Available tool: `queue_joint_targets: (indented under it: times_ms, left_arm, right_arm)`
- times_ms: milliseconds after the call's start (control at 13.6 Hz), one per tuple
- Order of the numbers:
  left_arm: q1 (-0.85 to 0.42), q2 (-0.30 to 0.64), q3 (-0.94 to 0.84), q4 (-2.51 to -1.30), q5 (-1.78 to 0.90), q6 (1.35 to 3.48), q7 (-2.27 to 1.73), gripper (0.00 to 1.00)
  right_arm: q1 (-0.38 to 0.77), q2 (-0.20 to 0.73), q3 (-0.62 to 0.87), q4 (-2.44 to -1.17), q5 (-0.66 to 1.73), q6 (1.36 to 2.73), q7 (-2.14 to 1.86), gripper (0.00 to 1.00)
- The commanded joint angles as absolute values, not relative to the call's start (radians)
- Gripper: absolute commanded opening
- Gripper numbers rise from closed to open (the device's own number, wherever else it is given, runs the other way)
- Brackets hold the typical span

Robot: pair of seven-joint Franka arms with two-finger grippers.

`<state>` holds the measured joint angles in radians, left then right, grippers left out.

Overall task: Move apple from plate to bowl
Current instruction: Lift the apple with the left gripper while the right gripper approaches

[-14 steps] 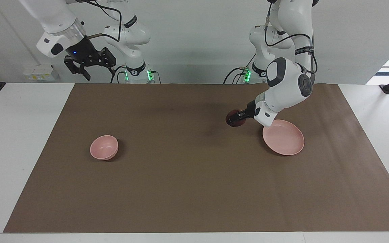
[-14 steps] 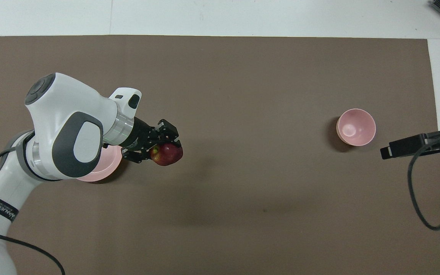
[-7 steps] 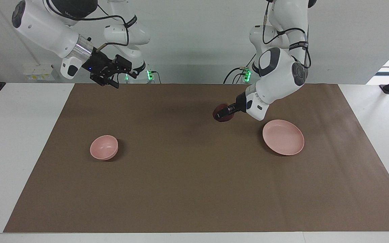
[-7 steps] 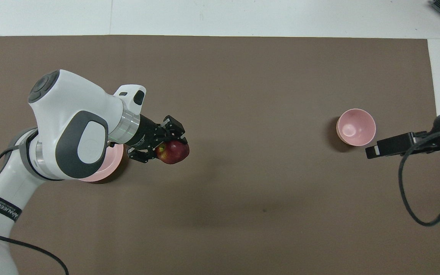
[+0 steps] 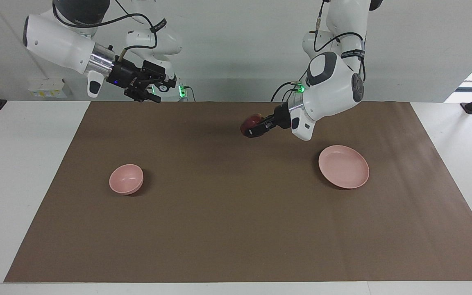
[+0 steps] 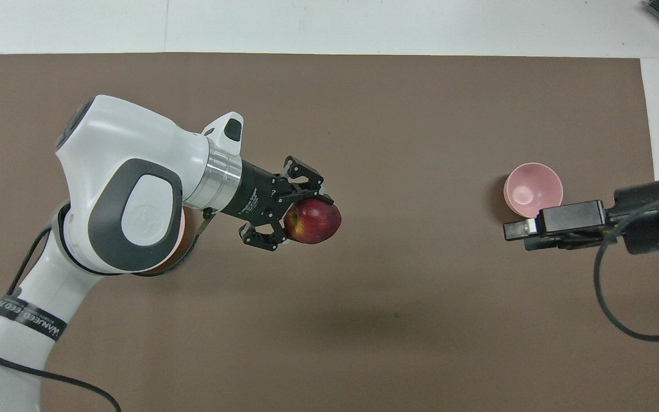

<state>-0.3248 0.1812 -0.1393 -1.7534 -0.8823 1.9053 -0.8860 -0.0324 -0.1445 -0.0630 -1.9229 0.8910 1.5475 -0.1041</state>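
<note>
My left gripper (image 5: 254, 128) is shut on the dark red apple (image 5: 250, 121) and holds it in the air over the bare brown mat, between the plate and the bowl and closer to the plate. The overhead view shows the apple (image 6: 313, 221) between the left gripper's (image 6: 298, 220) fingers. The flat pink plate (image 5: 343, 166) lies empty toward the left arm's end; in the overhead view only a sliver of the plate (image 6: 184, 237) shows under the arm. The small pink bowl (image 5: 126, 179) (image 6: 534, 190) stands empty toward the right arm's end. My right gripper (image 5: 160, 88) (image 6: 515, 230) is open and empty, raised over the mat's right-arm end.
The brown mat (image 5: 228, 229) covers most of the white table (image 5: 19, 164). Cables hang from both arms.
My left gripper has carried the apple up and away from the plate toward the table's middle. My right gripper has swung in over the mat toward the middle.
</note>
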Motion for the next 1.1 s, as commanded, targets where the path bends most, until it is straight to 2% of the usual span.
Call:
queue_joint_targets:
  times_ms: [0, 220, 514, 1029]
  left_arm:
    - [-0.331, 0.192, -0.149, -1.726, -1.000, 1.855, -0.962, 0.00]
    - [-0.327, 0.186, -0.153, -1.736, -1.132, 1.802, -1.012, 0.00]
    - [-0.333, 0.181, -0.166, -1.741, -1.291, 1.786, -1.139, 0.00]
    - [-0.334, 0.127, -0.247, -1.839, -1.514, 1.844, -1.203, 0.00]
  right_arm:
    - [-0.049, -0.192, -0.058, -2.023, 1.047, 1.582, -0.138, 1.00]
    - [-0.058, -0.199, -0.060, -2.094, 1.166, 1.589, -0.212, 1.00]
    - [-0.046, -0.201, -0.058, -2.097, 1.167, 1.582, -0.218, 1.00]
    - [-0.040, -0.202, -0.046, -2.097, 1.167, 1.575, -0.173, 1.00]
